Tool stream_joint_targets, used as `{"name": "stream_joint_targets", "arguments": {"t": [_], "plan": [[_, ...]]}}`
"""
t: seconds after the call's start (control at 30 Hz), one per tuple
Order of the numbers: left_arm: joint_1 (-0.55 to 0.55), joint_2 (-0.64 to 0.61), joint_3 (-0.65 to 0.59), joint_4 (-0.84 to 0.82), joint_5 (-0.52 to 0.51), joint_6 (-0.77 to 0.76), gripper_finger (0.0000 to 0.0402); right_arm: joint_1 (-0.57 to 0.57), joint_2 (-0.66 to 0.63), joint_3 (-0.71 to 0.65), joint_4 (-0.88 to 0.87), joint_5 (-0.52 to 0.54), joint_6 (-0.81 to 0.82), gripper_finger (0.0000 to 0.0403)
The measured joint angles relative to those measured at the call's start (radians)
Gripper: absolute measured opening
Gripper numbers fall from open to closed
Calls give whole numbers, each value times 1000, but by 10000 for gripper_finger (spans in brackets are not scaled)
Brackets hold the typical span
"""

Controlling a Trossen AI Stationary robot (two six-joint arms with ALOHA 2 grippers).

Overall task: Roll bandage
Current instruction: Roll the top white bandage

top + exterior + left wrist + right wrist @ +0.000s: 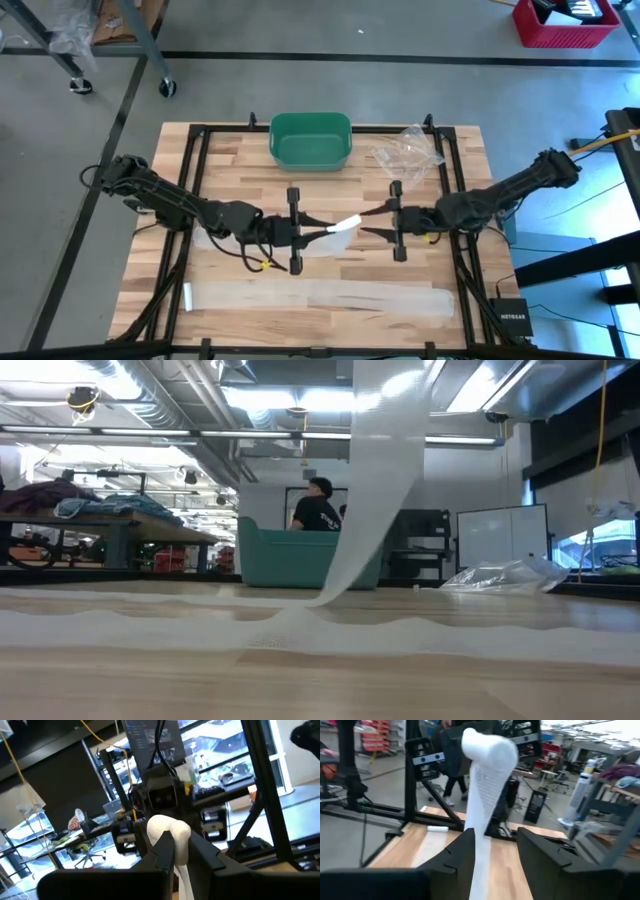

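High: left end effector [312, 232] and right end effector [375, 224] meet mid-counter [230, 160], bandage [345, 224] raised between them, tail lying beneath left arm.
Left wrist: fingers [162, 851] clamp the roll.
Right wrist: fingers [462, 851] apart, strip hanging between.

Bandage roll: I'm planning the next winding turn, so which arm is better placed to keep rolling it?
Probably the left. The left gripper is shut on the bandage roll, its tail trailing to the table; the right gripper is open beside it.
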Motion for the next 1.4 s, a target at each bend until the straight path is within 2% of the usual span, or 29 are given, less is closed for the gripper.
{"name": "stream_joint_targets", "arguments": {"t": [0.27,0.4,0.57,0.7,0.8,0.93,1.17,1.23,1.4], "plan": [[0,0,0,-4,0,-6,25,-63,90,0,96,-164,13,148],[0,0,0,-7,-1,-15,25,-63,96,0,118,-154,9,113],[-19,-5,0,-5,-35,10,26,-47,52,0,62,-134,-37,13],[-52,-41,0,4,-80,53,31,-19,14,1,-17,-21,-50,10],[-53,-42,1,4,-81,56,29,-19,15,1,18,-17,-23,5],[-32,-32,1,-5,-82,36,27,-23,27,3,24,-35,30,35],[-15,-30,1,-84,-79,-17,33,-9,-5,143,-221,-46,47,148],[-15,-29,1,-89,-51,-16,31,-9,-6,168,-259,-26,37,174],[-23,-21,1,-110,-3,-11,28,-10,21,169,-247,-79,-35,204]]}}
